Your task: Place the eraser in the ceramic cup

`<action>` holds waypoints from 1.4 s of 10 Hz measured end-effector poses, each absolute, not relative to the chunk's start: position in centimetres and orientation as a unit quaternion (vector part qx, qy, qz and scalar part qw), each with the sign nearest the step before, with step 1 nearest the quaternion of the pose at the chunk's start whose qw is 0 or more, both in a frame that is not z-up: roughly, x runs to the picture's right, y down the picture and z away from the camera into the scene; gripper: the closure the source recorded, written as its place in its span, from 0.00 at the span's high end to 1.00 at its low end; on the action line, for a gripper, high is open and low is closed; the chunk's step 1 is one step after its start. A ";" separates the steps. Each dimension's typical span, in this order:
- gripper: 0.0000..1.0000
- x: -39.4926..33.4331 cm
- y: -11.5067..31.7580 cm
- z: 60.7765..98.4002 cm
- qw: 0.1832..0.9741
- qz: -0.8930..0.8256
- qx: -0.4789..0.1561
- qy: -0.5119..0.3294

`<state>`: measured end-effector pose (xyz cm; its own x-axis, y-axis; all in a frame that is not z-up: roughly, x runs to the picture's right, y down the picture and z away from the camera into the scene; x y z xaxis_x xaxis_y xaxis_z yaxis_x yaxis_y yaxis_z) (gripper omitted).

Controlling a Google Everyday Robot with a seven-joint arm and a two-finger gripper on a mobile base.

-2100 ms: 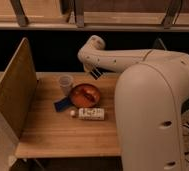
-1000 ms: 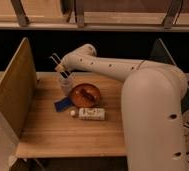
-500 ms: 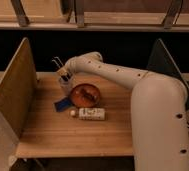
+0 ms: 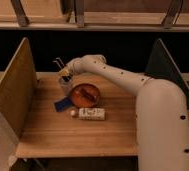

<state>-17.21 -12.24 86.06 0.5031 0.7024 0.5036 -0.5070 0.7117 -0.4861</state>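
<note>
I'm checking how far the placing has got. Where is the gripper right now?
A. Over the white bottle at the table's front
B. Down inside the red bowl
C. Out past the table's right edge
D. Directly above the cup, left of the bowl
D: the gripper sits just over the cup, which stands at the left of the bowl; the bottle lies nearer the front, away from it.

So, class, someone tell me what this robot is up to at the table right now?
The robot's arm reaches across the wooden table, and its gripper hangs just above the ceramic cup at the far left. The eraser cannot be made out from this view. A red-orange bowl stands right of the cup, a flat blue object lies in front of it, and a white bottle lies on its side nearer the camera.
</note>
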 end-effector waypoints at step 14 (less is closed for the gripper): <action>0.80 -17.5 -12.1 86.0 0.856 0.352 -0.140 -0.353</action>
<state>-17.53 -12.15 86.01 0.5036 0.7012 0.5046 -0.5036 0.7129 -0.4881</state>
